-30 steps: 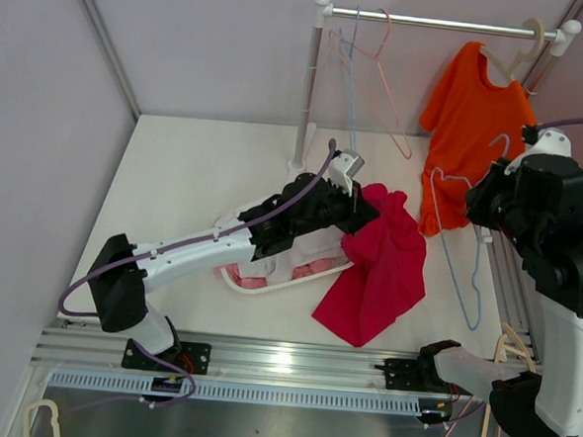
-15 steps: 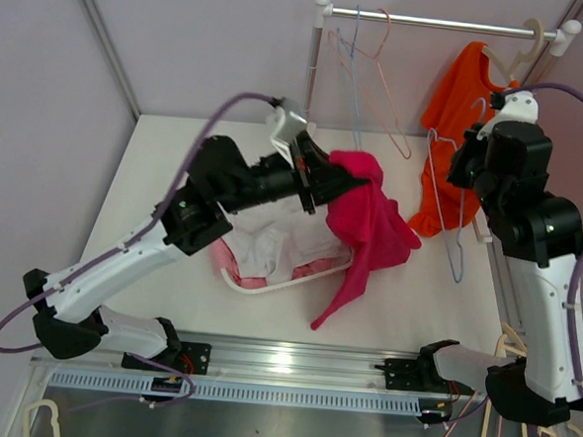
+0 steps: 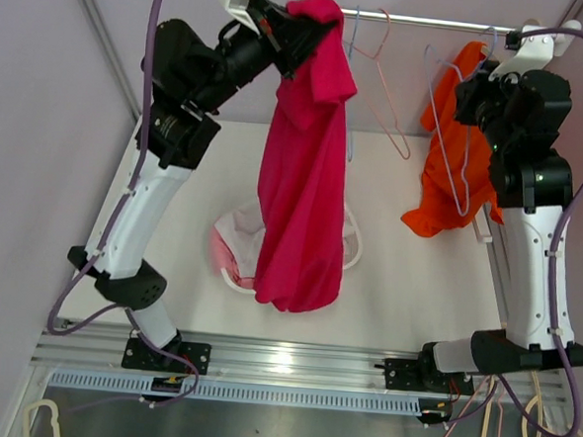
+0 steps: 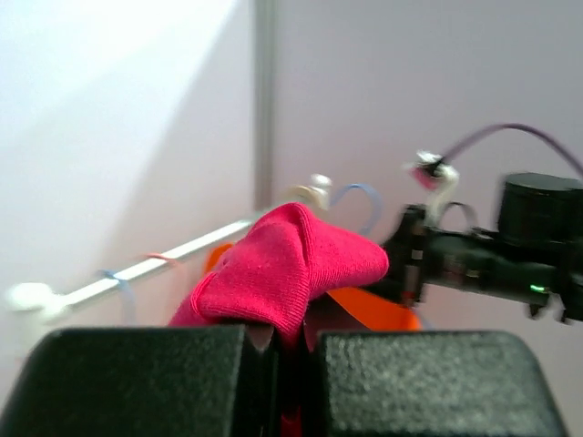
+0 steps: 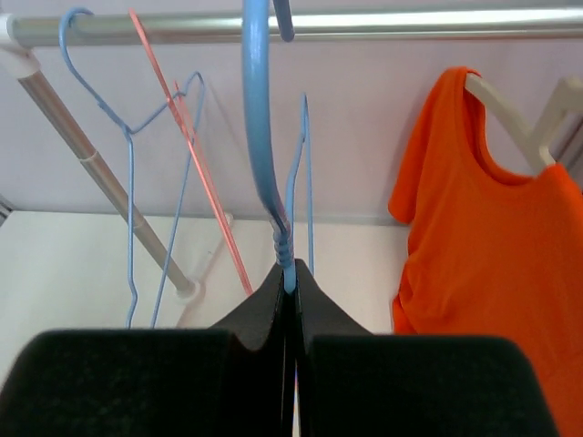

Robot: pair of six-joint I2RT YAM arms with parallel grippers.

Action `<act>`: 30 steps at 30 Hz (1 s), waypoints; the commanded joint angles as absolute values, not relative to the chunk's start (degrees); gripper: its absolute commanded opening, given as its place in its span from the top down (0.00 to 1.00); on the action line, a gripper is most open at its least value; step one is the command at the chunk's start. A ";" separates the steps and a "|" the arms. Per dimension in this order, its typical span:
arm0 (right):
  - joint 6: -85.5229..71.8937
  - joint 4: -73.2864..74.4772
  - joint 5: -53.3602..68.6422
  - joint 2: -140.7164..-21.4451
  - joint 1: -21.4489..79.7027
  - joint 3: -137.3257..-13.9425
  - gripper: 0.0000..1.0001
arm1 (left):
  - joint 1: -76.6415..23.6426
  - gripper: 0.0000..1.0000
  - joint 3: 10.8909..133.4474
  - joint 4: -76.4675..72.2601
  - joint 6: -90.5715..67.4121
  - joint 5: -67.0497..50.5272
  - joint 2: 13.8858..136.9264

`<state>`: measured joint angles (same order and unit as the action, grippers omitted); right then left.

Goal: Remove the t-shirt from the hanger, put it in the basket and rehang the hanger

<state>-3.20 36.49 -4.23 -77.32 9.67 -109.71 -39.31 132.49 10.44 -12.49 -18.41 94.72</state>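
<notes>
**A:** Where's the pink t-shirt (image 3: 299,179) right now?

**B:** Up in the air. It dangles full length from the left gripper (image 4: 276,350), which is clamped tight on a bunched fold at the top. The hem hangs just over the white basket (image 3: 354,247) on the table (image 3: 176,172).

**A:** And the hanger?

**B:** The blue hanger (image 5: 258,137) is in the right gripper (image 5: 290,289), pinched at the twisted neck under the hook, up near the rail (image 3: 432,22). I see no cloth on it, so I'd say shirt and hanger are apart.

**A:** How will that shirt handle?

**B:** It looks light and limp, a soft knit that drapes from wherever it's pinched, with nothing to break. I'd expect it to swing if the arm moves fast, and a thin pinch might slip. A thick gather near the collar or shoulder, much like this hold, seems safest.

**A:** Anything in the way?

**B:** The orange t-shirt (image 5: 483,237) on its cream hanger (image 5: 510,114) hangs just beside the right arm. The wire could snag it.
</notes>
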 commanded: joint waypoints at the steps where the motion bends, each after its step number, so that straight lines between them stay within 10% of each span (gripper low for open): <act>1: -4.91 31.11 5.85 -82.42 6.42 -117.75 1.00 | -32.54 0.99 143.16 9.68 -15.02 -19.51 99.30; 13: -8.00 28.66 14.59 -95.53 4.57 -126.56 1.00 | -27.60 0.99 135.29 -0.87 -15.47 -22.24 98.98; 21: -8.17 27.86 17.57 -106.51 4.57 -137.10 1.00 | -37.85 0.99 67.75 -21.53 -14.33 -3.80 63.94; 30: -8.35 26.63 18.64 -112.23 6.93 -141.15 1.00 | -50.31 0.99 36.94 -25.30 -19.35 12.42 53.98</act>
<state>-8.34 30.57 17.41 -111.66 5.39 -138.37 -42.92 43.31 -17.85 -19.27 2.35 57.93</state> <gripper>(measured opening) 0.014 0.020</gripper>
